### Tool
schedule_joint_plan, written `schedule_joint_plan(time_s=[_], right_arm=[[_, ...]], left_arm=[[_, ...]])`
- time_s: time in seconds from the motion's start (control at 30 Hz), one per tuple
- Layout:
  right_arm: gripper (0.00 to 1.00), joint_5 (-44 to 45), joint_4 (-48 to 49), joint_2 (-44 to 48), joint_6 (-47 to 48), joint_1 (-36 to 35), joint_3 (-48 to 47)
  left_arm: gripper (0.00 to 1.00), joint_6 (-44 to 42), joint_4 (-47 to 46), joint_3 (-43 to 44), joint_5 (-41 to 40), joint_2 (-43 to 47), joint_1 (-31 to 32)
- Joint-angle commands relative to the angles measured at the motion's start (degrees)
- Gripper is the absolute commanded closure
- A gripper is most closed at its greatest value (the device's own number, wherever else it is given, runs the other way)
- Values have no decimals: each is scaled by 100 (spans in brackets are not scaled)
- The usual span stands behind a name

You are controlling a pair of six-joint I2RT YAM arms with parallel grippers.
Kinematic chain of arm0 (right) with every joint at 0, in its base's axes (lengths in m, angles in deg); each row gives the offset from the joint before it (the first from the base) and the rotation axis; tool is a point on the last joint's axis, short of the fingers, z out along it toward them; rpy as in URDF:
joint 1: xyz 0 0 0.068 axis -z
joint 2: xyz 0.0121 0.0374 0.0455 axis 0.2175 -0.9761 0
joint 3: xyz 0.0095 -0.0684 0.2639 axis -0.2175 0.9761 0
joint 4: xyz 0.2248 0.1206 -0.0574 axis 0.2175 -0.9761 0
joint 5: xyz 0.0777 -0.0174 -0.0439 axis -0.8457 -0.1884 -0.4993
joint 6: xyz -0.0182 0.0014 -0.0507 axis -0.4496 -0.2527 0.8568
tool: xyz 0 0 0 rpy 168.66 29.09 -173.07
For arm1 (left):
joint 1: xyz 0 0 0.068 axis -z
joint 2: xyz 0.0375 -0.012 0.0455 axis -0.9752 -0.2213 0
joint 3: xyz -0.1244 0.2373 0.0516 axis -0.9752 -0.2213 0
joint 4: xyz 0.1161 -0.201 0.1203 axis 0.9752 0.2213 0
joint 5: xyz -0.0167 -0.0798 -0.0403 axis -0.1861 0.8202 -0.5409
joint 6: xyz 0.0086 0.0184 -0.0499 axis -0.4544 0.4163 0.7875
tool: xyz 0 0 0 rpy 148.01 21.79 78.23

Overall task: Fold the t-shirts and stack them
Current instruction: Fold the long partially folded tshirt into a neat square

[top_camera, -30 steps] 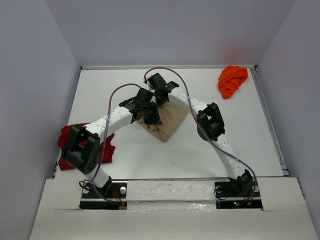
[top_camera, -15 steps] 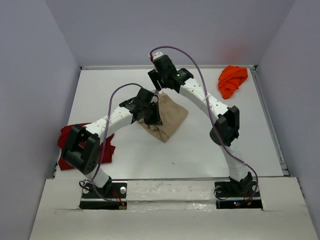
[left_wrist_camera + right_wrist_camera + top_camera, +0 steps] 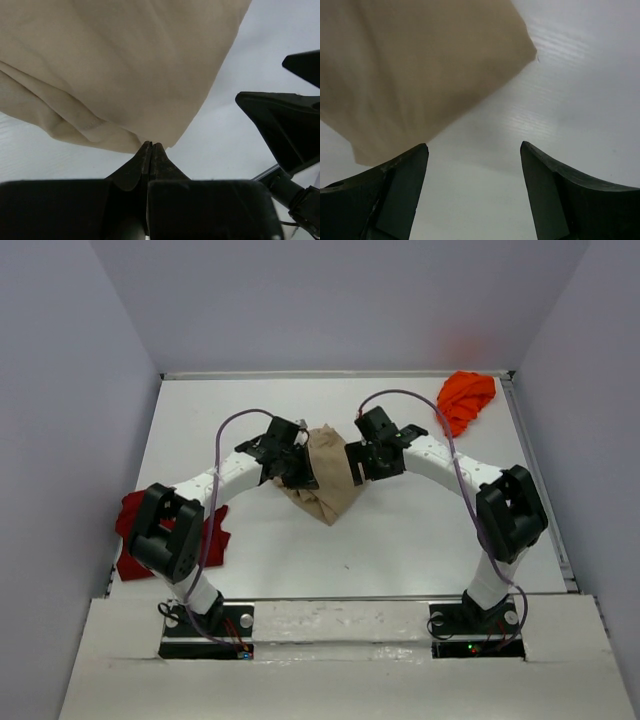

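Right arm has swung in from the far side. The tan shirt [image 3: 330,485] lies folded mid-bench [image 3: 400,540]. Left gripper [image 3: 151,146] is clenched, its tips at the shirt's folded edge; cannot tell whether cloth is pinched. Right gripper [image 3: 474,147] is released, its jaws wide apart just beside the shirt's right edge. Red shirt [image 3: 127,560] is crumpled at the left edge, partly under the left arm. Orange shirt [image 3: 465,400] is bunched in the far right corner.
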State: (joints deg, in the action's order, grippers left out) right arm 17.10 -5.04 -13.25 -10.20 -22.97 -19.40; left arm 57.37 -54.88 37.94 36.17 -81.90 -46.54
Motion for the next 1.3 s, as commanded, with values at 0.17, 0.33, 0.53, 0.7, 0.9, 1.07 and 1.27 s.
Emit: schedule_joint_plan(time_s=[0.17,0.33,0.53,0.7,0.9,1.07,1.27], right_arm=[[30,-713,645,624,-319,819,578],[100,-423,583,396,-222,819,166],[100,-1026,653,-622,190,819,-555],[100,-1557,671,-1624,252,819,-1695],[100,-1126,337,-2592,560,872,-2779],[100,-1143,223,-2716,578,942,-3035],[100,-1530,91,-2444,341,942,-2552]], left_arm=[[100,160,-173,-278,418,711,-44],[100,27,293,12,-312,1098,158],[100,1,470,145,-613,1152,237],[100,36,346,188,-446,853,307],[100,1,364,242,-489,853,422],[100,-43,399,119,-507,879,413],[100,-43,390,258,-445,844,422]])
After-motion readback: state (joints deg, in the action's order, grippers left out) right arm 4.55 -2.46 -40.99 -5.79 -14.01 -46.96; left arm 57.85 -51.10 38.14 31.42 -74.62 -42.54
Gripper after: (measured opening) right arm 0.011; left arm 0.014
